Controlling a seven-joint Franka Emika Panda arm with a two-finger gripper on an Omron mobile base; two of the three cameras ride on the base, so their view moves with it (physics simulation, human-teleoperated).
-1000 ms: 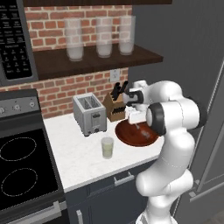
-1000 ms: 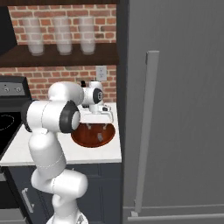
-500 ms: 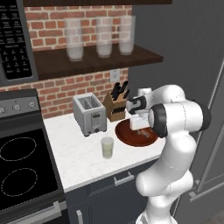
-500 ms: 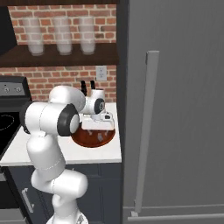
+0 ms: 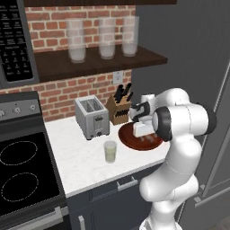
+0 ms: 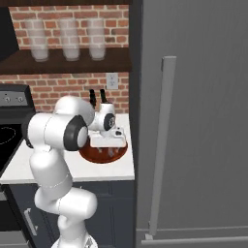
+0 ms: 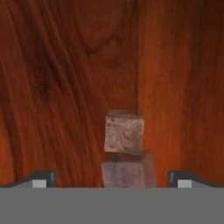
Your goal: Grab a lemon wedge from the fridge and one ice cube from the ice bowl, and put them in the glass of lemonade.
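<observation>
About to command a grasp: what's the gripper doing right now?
Gripper: open, holding nothing, low over the ice bowl with an ice cube between its fingertips.

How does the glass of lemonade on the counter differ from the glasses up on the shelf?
The glass of lemonade is short, clear and holds pale yellow-green liquid; the shelf glasses are taller, frosted whitish. The lemonade stands alone on the white counter; the three others stand in a row on the dark shelf. All stand upright.
</observation>
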